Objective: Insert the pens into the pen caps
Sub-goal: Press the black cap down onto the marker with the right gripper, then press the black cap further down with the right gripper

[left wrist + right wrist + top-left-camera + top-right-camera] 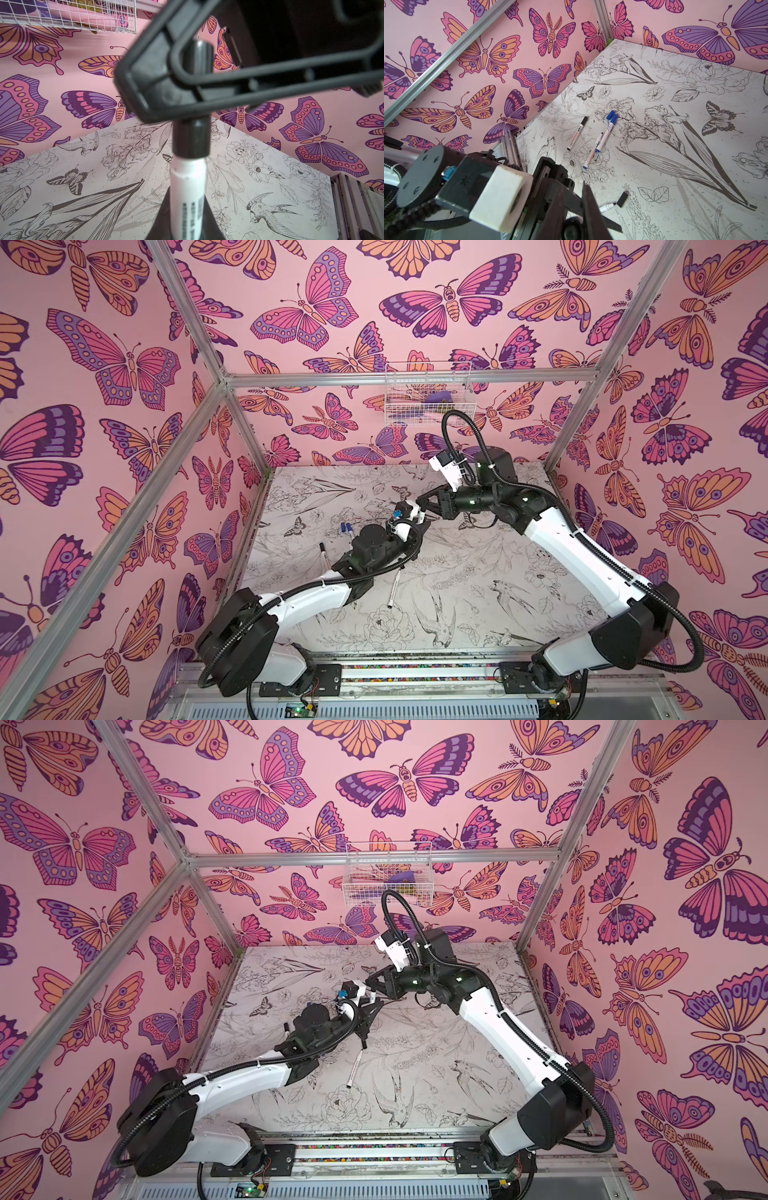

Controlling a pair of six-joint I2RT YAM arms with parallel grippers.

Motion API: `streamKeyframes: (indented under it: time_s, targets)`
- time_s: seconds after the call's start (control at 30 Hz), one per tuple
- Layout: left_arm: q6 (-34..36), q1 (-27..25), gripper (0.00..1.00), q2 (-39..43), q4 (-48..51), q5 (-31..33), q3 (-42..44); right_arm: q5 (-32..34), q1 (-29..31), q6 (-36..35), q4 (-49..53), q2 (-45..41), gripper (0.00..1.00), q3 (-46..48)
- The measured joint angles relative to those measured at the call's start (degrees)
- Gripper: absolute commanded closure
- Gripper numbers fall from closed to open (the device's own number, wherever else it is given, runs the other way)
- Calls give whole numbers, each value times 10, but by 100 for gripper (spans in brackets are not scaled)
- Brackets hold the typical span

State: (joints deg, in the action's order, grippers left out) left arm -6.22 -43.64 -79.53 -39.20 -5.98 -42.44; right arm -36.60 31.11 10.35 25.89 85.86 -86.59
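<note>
Left gripper (422, 523) is clamped tight on a white pen (188, 178), holding it up off the table (695, 187). Right gripper (420, 504) has its fingers (145, 87) closed around the black cap (191, 139) that sits over this pen's end. Down on the table 3 other pens (576, 134) lie close together, and 1 loose cap (622, 199), black, lies just beside the bare tip of a 4th pen (606, 207).

Five white marker pens (576, 134) are countable, three with caps on and two bare-tipped. Five pen caps: three black caps (622, 199), two blue caps (610, 114); one of each lies loose.
</note>
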Motion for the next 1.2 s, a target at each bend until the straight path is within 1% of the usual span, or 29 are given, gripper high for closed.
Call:
streamKeyframes:
  time_s: [0.17, 0.37, 0.53, 0.77, 0.9, 1.1, 1.2]
  targets:
    - [8, 0, 100, 0, 6, 2, 0, 22, 10, -9, 5, 0, 91, -1]
    - [13, -2, 100, 0, 4, 11, 0, 23, 10, 9, 2, 1, 92, -3]
    - [20, -5, 100, 0, -1, 28, 0, 27, 11, 12, 35, 10, 94, -30]
    - [38, -11, 100, 0, 1, 35, 0, 34, 12, -13, 90, 18, 95, -61]
    - [39, -11, 100, 0, 10, 38, 0, 34, 12, -18, 104, 27, 90, -69]
    - [40, -10, 100, 0, 17, 39, -1, 26, 13, -12, 107, 31, 72, -69]
    - [40, -10, 100, 0, 15, 39, -2, 22, 16, -3, 107, 31, 67, -69]
